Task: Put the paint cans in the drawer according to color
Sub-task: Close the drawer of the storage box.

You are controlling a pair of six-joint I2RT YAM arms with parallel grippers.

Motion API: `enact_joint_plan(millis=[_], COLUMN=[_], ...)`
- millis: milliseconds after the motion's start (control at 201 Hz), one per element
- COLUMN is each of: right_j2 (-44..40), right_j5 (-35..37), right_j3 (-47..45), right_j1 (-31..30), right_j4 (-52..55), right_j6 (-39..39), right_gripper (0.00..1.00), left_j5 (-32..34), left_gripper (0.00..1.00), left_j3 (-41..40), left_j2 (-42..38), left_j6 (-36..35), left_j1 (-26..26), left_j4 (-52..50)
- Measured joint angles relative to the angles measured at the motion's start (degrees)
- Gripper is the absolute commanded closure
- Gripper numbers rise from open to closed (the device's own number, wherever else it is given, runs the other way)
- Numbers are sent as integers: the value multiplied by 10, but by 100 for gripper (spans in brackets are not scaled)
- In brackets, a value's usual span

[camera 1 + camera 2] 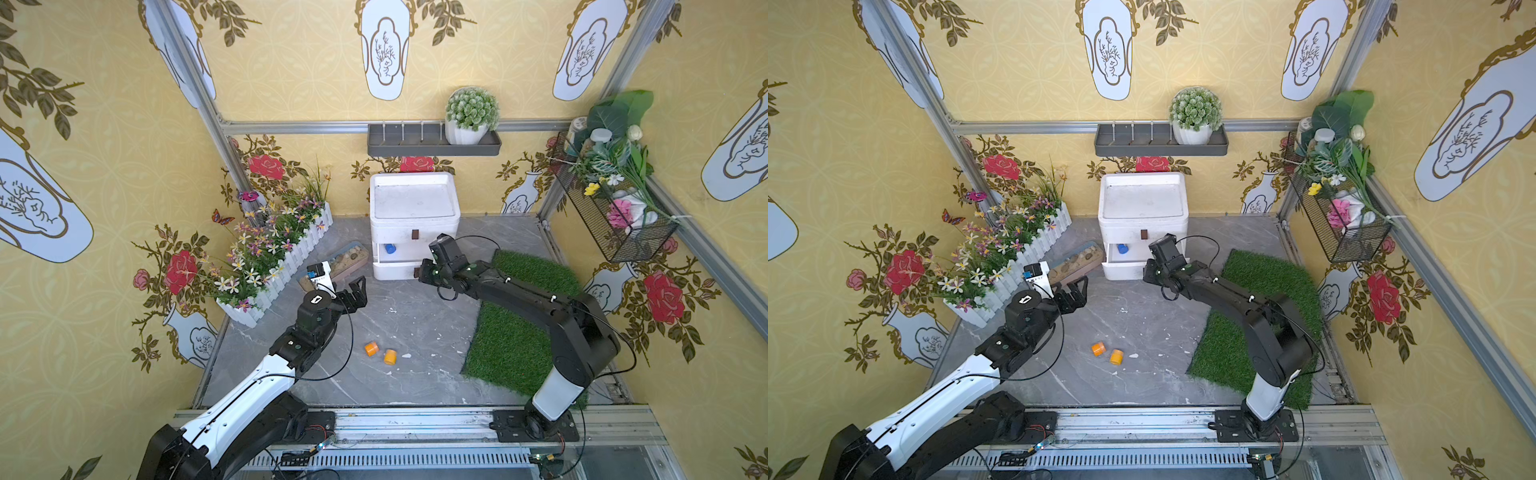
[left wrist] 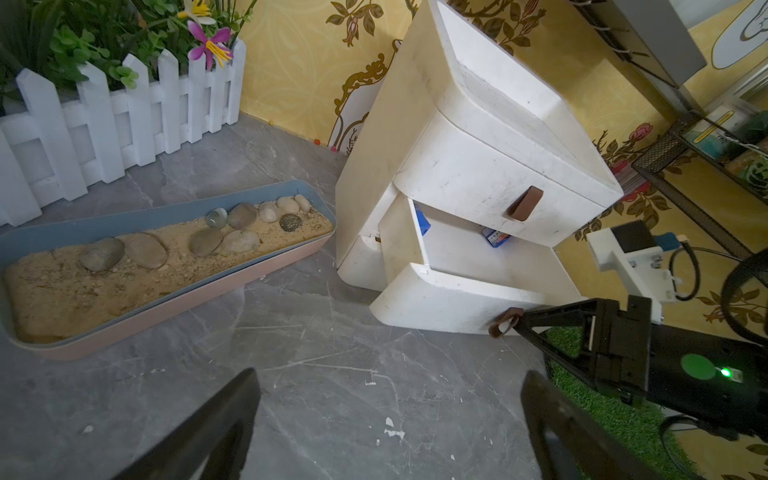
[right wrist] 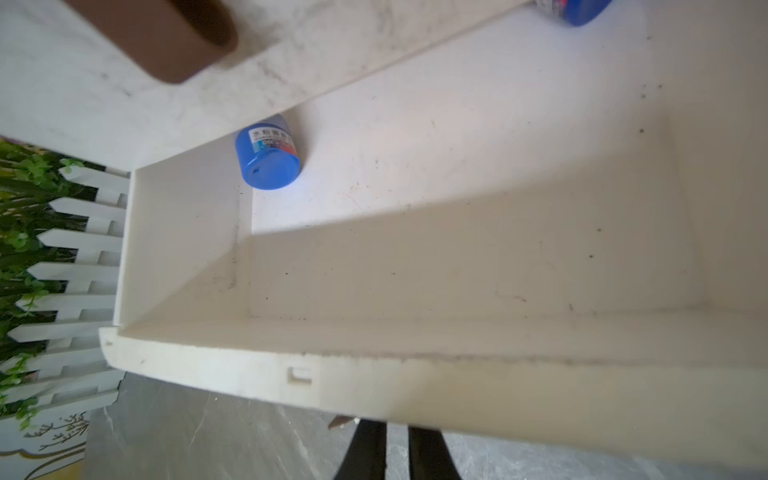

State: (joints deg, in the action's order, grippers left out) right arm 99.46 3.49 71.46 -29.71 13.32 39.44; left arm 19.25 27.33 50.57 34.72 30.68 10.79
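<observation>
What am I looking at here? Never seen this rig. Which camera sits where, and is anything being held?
Two robot arms with pincer grippers are bolted to a rail at the front of a small decorated booth. Two pictures look down from overhead and show nearly the same view. The other two come from a camera on each arm's wrist.

On the floor are a white cabinet, two orange cans, a grass mat, a tray of sand and stones, and a flower fence.

The cabinet's lower drawer is open, with two blue cans inside.

The left gripper is open and empty. The right gripper is pinched on the drawer's handle.
</observation>
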Motion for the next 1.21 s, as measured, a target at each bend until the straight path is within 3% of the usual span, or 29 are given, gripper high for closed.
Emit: enact_joint_plan(millis=[429,673,842,1047,1206], right_j2=[82,101,88,48,65], right_j5=[32,47,28,-19,-31], right_j3=[129,147,103,-21,-58], right_j1=[29,36,40,41,49], right_j4=[26,27,-37,-123,-141], right_j6=[17,28,42,76,107], right_gripper=[82,81,81,84,86], left_j5=[4,-2,-2,-7,-11], left_gripper=[0,0,0,0,0], left_j3=[2,2,2,-3,-8], left_j2=[16,17,16,15,17], left_j6=[-4,-5,-5,-4,0], left_j1=[-20,-22,-22,-22,-22], left_j4=[-2,-5,-5,-4,1])
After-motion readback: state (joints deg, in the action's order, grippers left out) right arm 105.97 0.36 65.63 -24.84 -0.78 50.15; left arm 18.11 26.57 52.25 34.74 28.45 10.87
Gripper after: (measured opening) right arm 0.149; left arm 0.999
